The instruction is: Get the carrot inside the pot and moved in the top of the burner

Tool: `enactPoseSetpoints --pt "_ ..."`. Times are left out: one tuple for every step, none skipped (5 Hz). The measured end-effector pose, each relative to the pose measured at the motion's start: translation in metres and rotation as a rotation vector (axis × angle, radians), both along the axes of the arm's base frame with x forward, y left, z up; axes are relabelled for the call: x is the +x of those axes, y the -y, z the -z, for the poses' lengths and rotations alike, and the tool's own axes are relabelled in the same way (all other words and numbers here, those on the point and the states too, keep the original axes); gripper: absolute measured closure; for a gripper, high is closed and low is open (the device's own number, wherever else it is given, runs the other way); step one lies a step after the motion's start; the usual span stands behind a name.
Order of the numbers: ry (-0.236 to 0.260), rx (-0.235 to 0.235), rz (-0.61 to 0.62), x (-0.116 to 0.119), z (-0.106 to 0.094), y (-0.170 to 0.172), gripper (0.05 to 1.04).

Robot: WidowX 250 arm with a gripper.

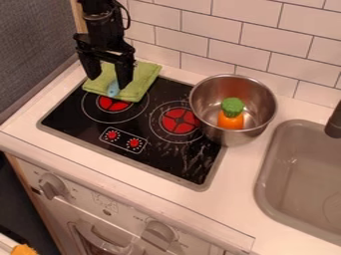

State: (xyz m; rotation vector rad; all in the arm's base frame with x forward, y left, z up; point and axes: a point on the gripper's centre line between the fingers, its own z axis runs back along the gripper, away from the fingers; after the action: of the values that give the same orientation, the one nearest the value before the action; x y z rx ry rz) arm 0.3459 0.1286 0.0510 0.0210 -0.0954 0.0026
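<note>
Nearest, at 7 o'clock, is the white oven front (126, 216). Beyond it lies the black cooktop (73, 119). At 2 o'clock the metal pot (231, 138) straddles the cooktop's edge — a burner (178, 120) near its 9 o'clock side — and contains the green-topped carrot (231, 118). At 11 o'clock hangs the gripper (106, 80), fingers wide apart, over a green cloth (142, 75).

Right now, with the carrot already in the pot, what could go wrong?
The pot appears to overlap the edge of the stovetop, so sliding it onto the burner might tip it, perhaps spilling the carrot. The open claw hangs over the green cloth; lowering there could snag it.
</note>
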Motion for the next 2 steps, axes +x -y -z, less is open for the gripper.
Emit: enactPoseSetpoints --pt "-0.033 -0.012 -0.001 -0.002 0.012 0.003 0.083" --pt "-0.044 -0.027 0.088 0.005 0.008 0.047 0.083"
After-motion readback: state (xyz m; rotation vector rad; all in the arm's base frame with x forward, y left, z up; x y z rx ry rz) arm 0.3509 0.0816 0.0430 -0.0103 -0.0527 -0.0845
